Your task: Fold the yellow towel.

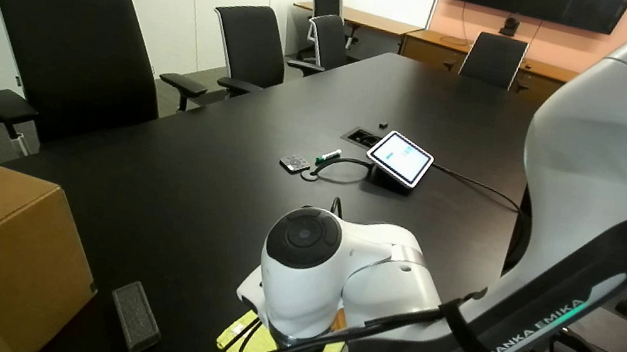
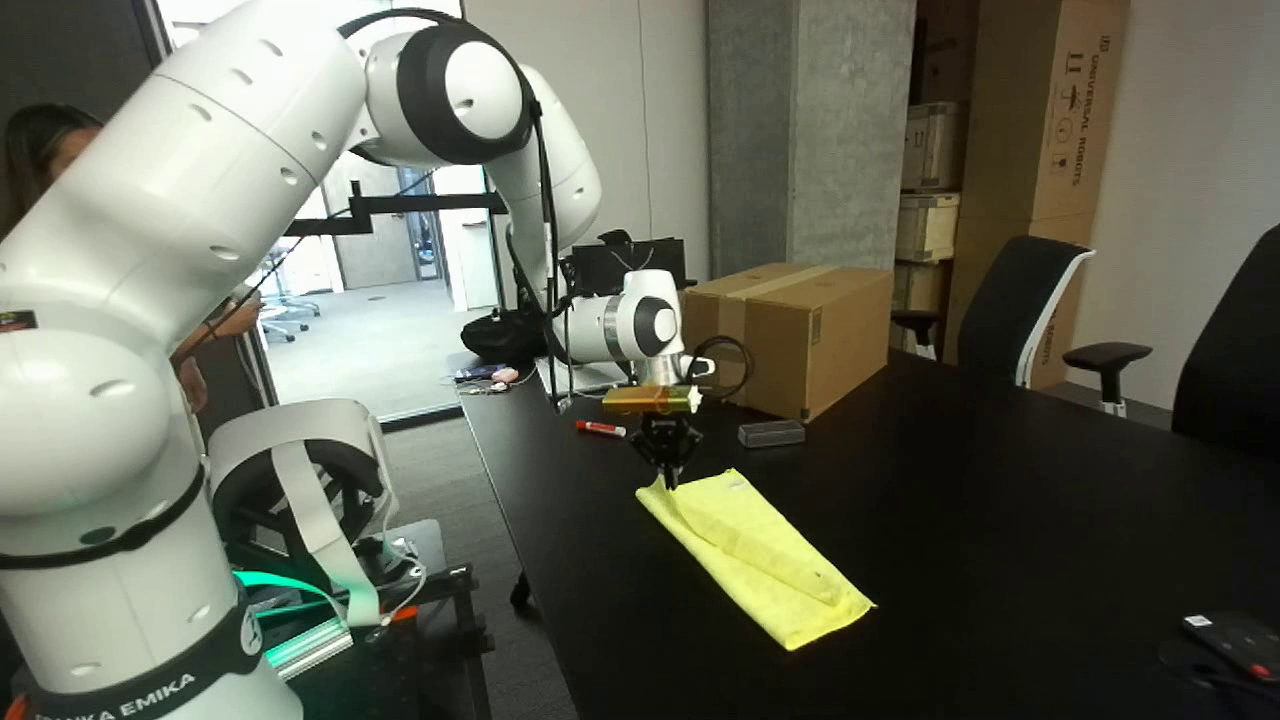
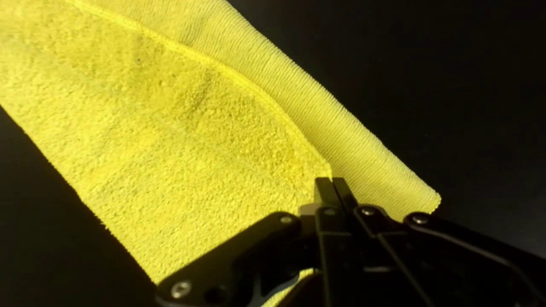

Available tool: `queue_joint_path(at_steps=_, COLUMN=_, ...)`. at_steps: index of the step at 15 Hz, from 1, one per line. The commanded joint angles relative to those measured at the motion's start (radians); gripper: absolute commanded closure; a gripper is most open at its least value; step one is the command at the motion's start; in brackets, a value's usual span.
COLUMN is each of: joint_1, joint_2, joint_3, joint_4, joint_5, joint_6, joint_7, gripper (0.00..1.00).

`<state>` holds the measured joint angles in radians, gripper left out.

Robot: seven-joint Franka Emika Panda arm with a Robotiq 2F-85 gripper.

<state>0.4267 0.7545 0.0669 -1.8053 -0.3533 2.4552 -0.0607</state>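
The tool (image 3: 333, 184) points down over the bench (image 2: 1000, 520), its tips drawn nearly together, and the hem of the towel (image 3: 170, 128) runs right up to the narrow gap between them; by the look of it, a bit of cloth is nipped there. The towel lies on the bench under the tool, mostly flat, a yellow strip that looks folded over lengthwise. Up close, the wrist view gives its texture: fluffy nap on one side of the hem, fine ribs on the other. In an exterior view I see the whole towel (image 2: 760, 555), the tool at one end of it; in an exterior view the arm (image 1: 595, 204) and a drooping cable (image 1: 351, 334) cover much of it.

A cardboard box (image 1: 7, 252) stands nearby in both exterior views, a grey block (image 1: 136, 317) between it and the towel. Only in an exterior view do I get the red marker (image 2: 600, 428) near the bench's edge and a person (image 2: 45, 140) half hidden behind the arm. Farther along, in an exterior view, are a lit tablet (image 1: 400, 158) and a green-capped marker (image 1: 328, 156), with chairs (image 1: 250, 44) down the side.
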Motion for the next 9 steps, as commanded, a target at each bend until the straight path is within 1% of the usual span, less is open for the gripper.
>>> queue_joint_path(at_steps=1, joint_1=-0.008, joint_2=-0.027, joint_3=0.003, joint_4=0.027, joint_5=-0.019, joint_6=-0.018, joint_7=0.015, gripper=0.99)
queue_joint_path(at_steps=6, joint_1=-0.009, joint_2=-0.027, joint_3=-0.010, joint_4=0.105, joint_5=-0.022, joint_6=-0.024, joint_7=0.022, gripper=0.99)
queue_joint_path(at_steps=9, joint_1=-0.008, joint_2=-0.007, joint_3=-0.020, joint_4=0.182, joint_5=-0.024, joint_6=-0.041, joint_7=0.019, gripper=0.99)
